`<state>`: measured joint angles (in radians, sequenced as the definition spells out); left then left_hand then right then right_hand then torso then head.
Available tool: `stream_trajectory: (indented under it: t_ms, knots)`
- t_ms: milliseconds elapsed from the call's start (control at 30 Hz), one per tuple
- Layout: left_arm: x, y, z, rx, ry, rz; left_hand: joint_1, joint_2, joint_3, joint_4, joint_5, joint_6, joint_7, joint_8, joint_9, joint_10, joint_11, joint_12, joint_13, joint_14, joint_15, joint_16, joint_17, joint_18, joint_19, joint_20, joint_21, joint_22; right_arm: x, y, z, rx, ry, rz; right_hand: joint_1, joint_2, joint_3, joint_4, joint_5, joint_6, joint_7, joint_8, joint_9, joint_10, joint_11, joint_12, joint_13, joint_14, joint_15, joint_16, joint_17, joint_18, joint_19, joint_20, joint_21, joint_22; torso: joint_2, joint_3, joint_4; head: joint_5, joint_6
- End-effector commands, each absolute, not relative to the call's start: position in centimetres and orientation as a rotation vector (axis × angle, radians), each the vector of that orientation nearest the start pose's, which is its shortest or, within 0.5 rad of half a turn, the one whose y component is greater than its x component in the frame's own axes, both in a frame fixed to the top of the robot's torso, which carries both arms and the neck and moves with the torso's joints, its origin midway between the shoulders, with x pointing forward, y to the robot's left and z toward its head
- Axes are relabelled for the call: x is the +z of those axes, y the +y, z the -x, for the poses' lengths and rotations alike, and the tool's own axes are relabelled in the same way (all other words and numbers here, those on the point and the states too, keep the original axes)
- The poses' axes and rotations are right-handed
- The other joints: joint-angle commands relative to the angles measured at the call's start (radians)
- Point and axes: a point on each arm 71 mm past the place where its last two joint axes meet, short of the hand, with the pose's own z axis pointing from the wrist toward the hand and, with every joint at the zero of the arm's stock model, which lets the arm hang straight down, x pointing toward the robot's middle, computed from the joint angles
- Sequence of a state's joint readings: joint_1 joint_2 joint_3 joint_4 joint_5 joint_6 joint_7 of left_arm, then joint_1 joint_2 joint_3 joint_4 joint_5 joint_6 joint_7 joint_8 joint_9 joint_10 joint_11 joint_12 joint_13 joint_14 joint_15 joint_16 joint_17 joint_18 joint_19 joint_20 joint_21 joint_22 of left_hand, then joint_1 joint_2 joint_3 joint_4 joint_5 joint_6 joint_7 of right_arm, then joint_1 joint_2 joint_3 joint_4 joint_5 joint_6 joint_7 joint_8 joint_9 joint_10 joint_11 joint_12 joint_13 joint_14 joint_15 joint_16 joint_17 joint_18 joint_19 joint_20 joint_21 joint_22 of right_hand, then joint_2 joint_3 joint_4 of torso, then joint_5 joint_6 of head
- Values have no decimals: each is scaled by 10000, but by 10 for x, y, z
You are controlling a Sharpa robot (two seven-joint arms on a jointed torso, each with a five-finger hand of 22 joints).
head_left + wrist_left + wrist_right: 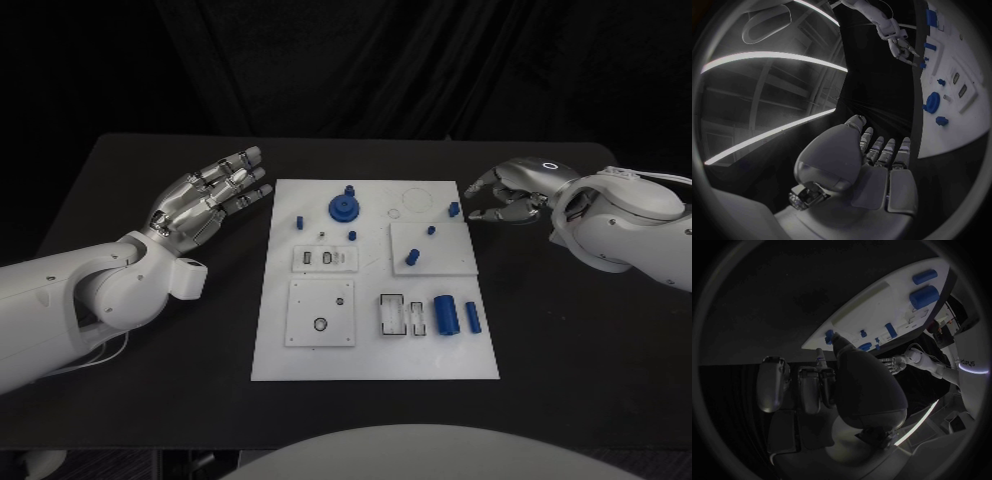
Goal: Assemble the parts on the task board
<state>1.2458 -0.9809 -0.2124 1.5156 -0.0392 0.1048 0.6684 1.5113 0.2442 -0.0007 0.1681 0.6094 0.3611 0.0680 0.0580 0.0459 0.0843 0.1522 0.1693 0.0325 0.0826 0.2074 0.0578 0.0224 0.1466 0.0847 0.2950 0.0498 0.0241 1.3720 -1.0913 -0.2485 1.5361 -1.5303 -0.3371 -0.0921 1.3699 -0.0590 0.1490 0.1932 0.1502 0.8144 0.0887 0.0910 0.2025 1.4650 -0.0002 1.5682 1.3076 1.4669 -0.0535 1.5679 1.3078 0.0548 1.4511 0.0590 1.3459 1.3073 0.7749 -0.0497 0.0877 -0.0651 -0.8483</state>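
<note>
Left hand: raised beside the left edge of the task board, fingers straight and spread, holding nothing, clear of the board.

Task board: flat in the middle of the black table. Blue gear-shaped part standing near the far edge; small blue pegs on the raised square plate; large blue cylinder and thin blue cylinder lying side by side near the right edge.

Handling, as judged: parts rigid, light, smooth plastic; likely to roll or slip under a loose pinch. Take cylinders across the barrel at mid-length; take pegs by the upper end.

Right hand: at the far right corner of the board, fingers curled downward, fingertips near a small blue peg on the edge. Holding nothing; mere touch on the peg or no contact: cannot tell.
</note>
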Motion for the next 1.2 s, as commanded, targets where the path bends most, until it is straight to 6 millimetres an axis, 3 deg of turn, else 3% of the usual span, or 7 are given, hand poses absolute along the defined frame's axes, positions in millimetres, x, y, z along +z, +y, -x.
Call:
stream_trajectory:
  t_ms: [33,233,333,500,633,1033,1200]
  knots:
    - [-195,262,-458,-19029,14184,9112,-111,24,44,10,-1,3,22,-50,-2,-28,-47,-24,-7,0,34,20,11,-150,30,-8,4,0,-177,-324,-473,3313,16698,1891,114,5,10,-27,70,20,33,22,-23,1058,30,26,2632,1039,2,29,2630,3,-35,-3,-162,1903,13,12,-32,39,-9]
    - [-195,263,-458,-19031,14201,9125,-111,24,44,10,-1,3,22,-50,-2,-28,-47,-24,-7,0,34,20,11,-150,30,-8,4,0,-184,-321,-475,3330,16785,1932,194,36,16,-21,340,22,70,17,-46,1058,60,26,2632,1039,23,29,2630,20,-76,14,-255,1878,14,19,-7,45,-48]
    - [-195,263,-458,-19022,14201,9131,-111,24,44,10,-1,3,22,-50,-2,-28,-47,-24,-7,0,34,20,11,-150,30,-8,4,0,-186,-320,-476,3353,16800,1962,204,50,15,-7,444,10,84,9,-58,1058,70,26,2632,1039,31,29,2630,24,-86,20,-280,1871,13,19,-29,53,-49]
    - [-196,264,-458,-19001,14213,9145,-119,28,59,9,3,6,19,-48,-2,-29,-54,-19,-5,-6,36,17,9,-153,23,-9,-1,-2,-188,-317,-479,3387,16831,2021,223,74,23,5,586,-11,102,-5,-74,1058,84,26,2632,1030,42,10,2615,37,-115,30,-345,1854,3,7,-37,20,25]
    - [-196,263,-458,-19010,14233,9149,-119,28,59,9,3,6,19,-48,-2,-29,-54,-19,-5,-6,36,17,9,-153,23,-9,-1,-2,-189,-315,-480,3364,16838,2024,232,77,25,4,611,-12,103,-6,-76,1058,86,26,2632,1027,44,3,2609,39,-120,32,-356,1851,1,12,-28,-66,60]
    - [-196,264,-458,-18994,14269,9165,-126,29,72,8,4,2,22,-48,-2,-33,-57,-24,-6,-14,36,11,7,-156,17,-9,-5,-3,-190,-313,-484,3281,16879,2014,170,56,-15,52,613,-25,118,-15,-87,1058,98,26,2632,999,52,-56,2560,52,-148,39,-416,1834,-8,13,-20,-78,120]
    - [-196,264,-458,-18974,14273,9176,-126,29,72,8,4,2,22,-48,-2,-33,-57,-24,-6,-14,36,11,7,-156,17,-9,-5,-3,-190,-312,-486,3232,16930,2015,146,31,-46,71,538,-62,117,-34,-101,1058,101,26,2632,987,57,-82,2539,58,-161,45,-449,1826,-15,9,-38,-74,85]
